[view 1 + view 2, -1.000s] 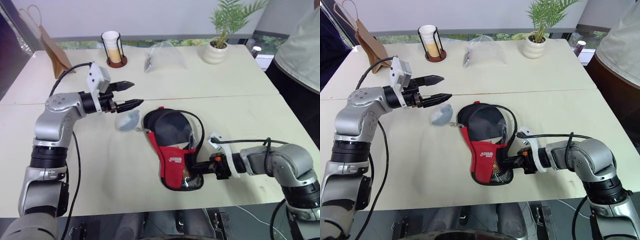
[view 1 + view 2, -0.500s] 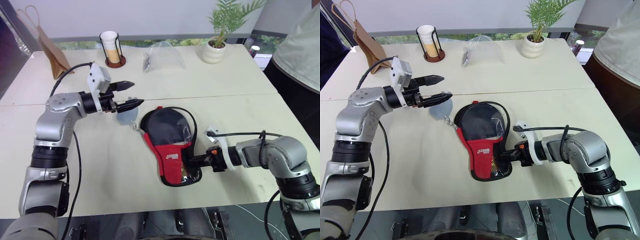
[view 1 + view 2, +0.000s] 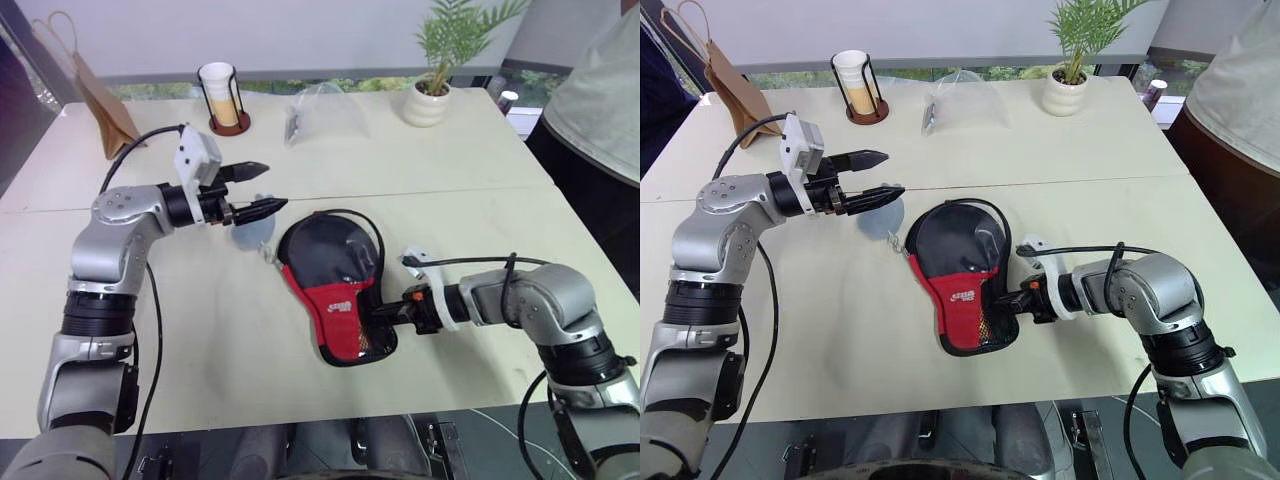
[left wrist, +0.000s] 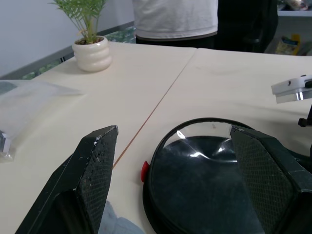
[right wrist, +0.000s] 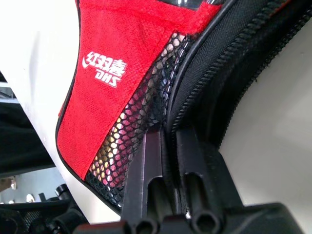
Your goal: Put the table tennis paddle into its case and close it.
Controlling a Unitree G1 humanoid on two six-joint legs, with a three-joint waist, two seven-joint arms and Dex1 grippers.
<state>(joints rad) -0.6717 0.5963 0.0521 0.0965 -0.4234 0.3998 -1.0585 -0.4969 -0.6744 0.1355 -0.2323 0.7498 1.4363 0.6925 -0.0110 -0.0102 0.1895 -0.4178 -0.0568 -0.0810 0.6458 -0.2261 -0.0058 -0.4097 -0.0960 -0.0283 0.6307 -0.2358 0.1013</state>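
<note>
While both arms hang over the table (image 3: pixel 470 150), entries run from the robot's left to its right, each placed against the case.

Paper bag (image 3: pixel 100 95): far corner of the table, well away from the case.
Left gripper (image 3: pixel 255 190): just beyond the case's round end, above the table; jaws spread wide, nothing between them.
Cup in a wire holder (image 3: pixel 224 95): far side of the table, well apart from the case.
Case (image 3: pixel 335 285): flat on the table between the two grippers, round black end away from the robot, red panel and mesh pocket nearer.
Paddle: not made out apart from the case.
Clear plastic bag (image 3: pixel 325 110): far side, beyond the case.
Right gripper (image 3: pixel 1012 301): at the case's mesh end; fingers (image 5: pixel 146 175) almost together, with the zip edge running between them.
Potted plant (image 3: pixel 437 85): far right of the case.
Person (image 3: pixel 600 90): standing at the table's right edge.
</note>
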